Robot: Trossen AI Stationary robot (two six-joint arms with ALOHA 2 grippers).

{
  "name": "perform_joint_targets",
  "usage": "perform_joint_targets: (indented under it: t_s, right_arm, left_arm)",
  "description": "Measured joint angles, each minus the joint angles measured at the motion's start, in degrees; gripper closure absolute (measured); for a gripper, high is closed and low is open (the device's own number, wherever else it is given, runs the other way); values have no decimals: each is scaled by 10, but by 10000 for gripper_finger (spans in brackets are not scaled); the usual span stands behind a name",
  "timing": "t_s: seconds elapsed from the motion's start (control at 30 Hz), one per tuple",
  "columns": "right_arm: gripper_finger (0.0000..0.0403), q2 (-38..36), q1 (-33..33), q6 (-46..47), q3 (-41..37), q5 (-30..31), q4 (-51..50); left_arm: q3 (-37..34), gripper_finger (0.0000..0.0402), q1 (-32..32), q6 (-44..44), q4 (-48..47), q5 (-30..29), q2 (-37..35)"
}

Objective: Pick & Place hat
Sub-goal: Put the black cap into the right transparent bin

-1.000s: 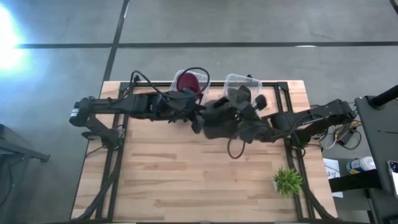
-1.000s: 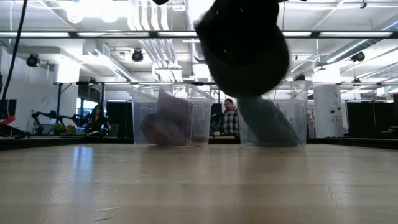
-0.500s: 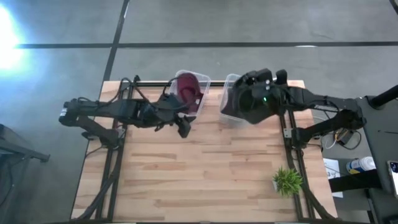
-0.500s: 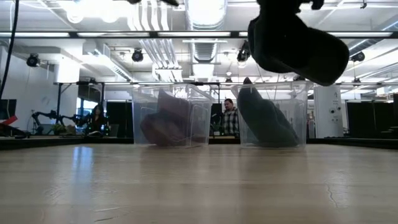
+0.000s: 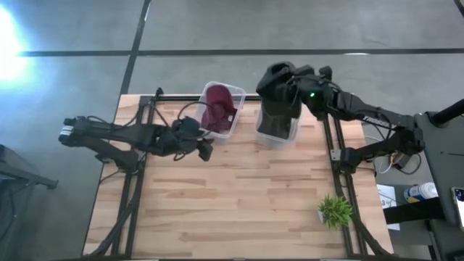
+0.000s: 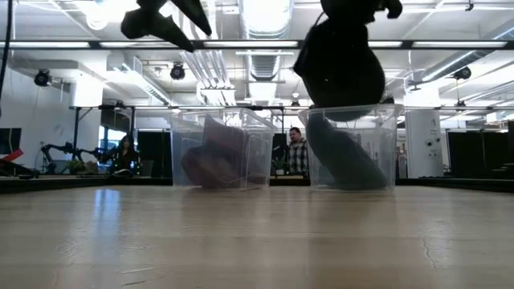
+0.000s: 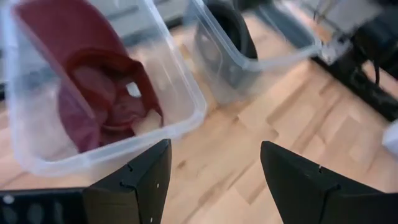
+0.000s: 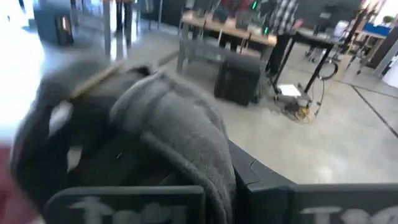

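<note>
A dark grey hat [image 5: 278, 93] hangs from my right gripper [image 5: 291, 85] over the right clear bin [image 5: 278, 132] at the table's far edge. In the low view the hat [image 6: 340, 68] has its lower end about level with that bin's rim [image 6: 353, 109]. A second dark hat [image 6: 345, 156] lies inside this bin. The left clear bin [image 5: 220, 109] holds a dark red hat [image 7: 93, 93]. My left gripper [image 7: 214, 180] is open and hovers above the table just near of the left bin, touching nothing. My right gripper is shut on the grey hat's soft fabric [image 8: 186, 143], which bunches up in folds between and over the fingers [image 8: 124, 202]. The hat hangs below the gripper, lifted clear of the table. The bunched cloth hides the place of contact itself.
A small green plant [image 5: 335, 210] stands near the table's near right corner. Bare wooden tabletop [image 5: 239, 203] stretches across the middle and near side. Black frame rails run along both table sides. People and desks [image 6: 299, 152] show in the room beyond.
My right gripper has carried the grey hat from over the table's middle toward the far edge, and it now hangs above the right bin. My left gripper, which was beside the hat, has drawn back toward the table's left, apart from the hat.
</note>
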Motion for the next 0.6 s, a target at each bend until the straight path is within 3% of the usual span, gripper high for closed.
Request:
perform_joint_targets:
  t_s: [0.13,0.3,0.43,0.6]
  right_arm:
    - [394,9,12,86,-4,-17,-122]
    - [394,29,18,170,-6,-179,-178]
    - [394,65,16,249,-8,-217,-208]
    - [394,122,-8,318,-8,-315,-237]
  left_arm:
    - [-12,161,-3,-4,0,-31,-32]
    - [-18,161,-3,-5,1,-56,-56]
    - [-19,161,-3,-5,2,-58,-60]
    - [-19,161,-3,-15,2,-52,-58]
